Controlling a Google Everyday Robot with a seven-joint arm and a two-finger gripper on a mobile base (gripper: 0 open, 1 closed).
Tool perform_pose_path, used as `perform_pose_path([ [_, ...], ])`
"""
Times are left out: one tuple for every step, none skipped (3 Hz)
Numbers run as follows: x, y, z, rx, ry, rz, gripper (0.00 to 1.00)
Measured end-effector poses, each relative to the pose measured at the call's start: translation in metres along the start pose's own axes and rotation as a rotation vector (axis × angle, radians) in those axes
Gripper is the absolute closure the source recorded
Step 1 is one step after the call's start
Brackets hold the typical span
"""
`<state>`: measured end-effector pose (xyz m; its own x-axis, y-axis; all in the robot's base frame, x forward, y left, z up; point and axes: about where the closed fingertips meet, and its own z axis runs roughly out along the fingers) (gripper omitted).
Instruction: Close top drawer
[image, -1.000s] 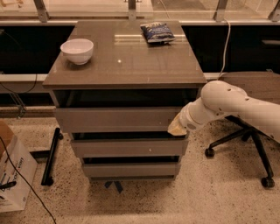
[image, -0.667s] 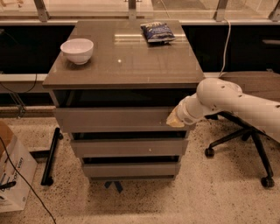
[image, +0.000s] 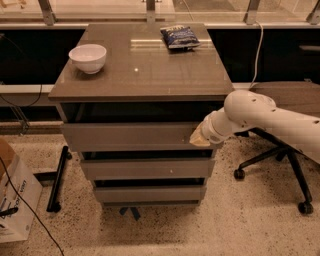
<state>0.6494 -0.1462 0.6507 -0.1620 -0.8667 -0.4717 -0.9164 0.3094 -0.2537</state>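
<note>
The top drawer (image: 130, 136) stands slightly out beneath the worktop (image: 140, 75), and with the gripper (image: 200, 138) against the far right end of its front, an off-centre push could skew and jam it, or the tip could slip off the corner. The arm (image: 270, 117) reaches in from the right, wrist dipping toward the front; whether the gripper is spread or closed cannot be told.

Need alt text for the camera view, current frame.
A white robot arm reaches in from the right, its gripper against the right end of the top drawer of a grey-brown three-drawer cabinet. A white bowl and a snack bag sit on top of it.
</note>
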Motion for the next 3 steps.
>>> perform_pose_path([
  [-0.0006,0.0017,0.0026,-0.005,0.000,-0.001,0.19],
  [-0.0009,0.0029,0.0044,-0.009,0.000,-0.002,0.00],
  [-0.0011,0.0033,0.0044,-0.009,0.000,-0.002,0.00],
])
